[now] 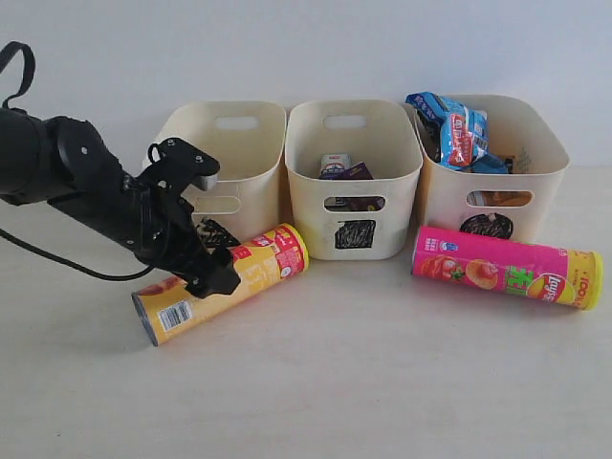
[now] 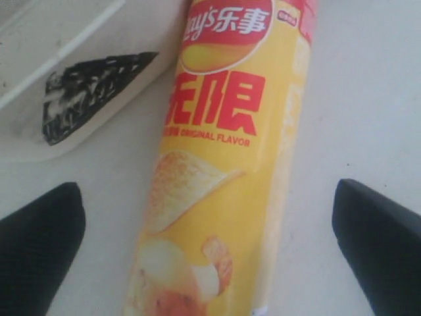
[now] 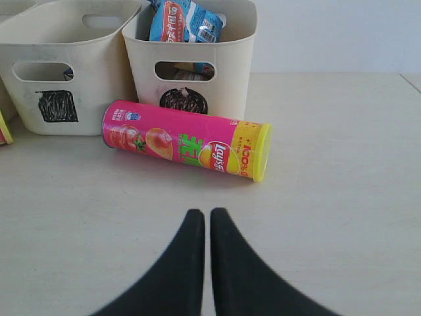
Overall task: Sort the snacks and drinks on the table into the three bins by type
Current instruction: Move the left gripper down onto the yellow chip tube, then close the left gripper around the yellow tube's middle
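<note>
The yellow chip tube [image 1: 225, 279] [image 2: 223, 158] lies slanted on the table [image 1: 382, 382] in front of the triangle bin [image 1: 239, 158] [image 2: 46, 39]. My left gripper [image 1: 208, 273] [image 2: 207, 197] is open and straddles the tube, both fingers clear of its sides. The pink chip tube [image 1: 507, 269] [image 3: 187, 141] lies before the circle bin [image 1: 535, 177] [image 3: 230, 59]. My right gripper [image 3: 206, 214] is shut and empty, well above the table short of the pink tube; the exterior view does not show it. Two drink cartons [image 1: 342, 168] sit in the square bin [image 1: 311, 191]. Blue packets [image 1: 457, 132] [image 3: 181, 20] sit in the circle bin.
An orange-brown bag [image 1: 499, 199] shows through the circle bin's handle cutout. The three bins stand side by side against the back wall. The left arm's black cable [image 1: 57, 260] trails across the table at the left.
</note>
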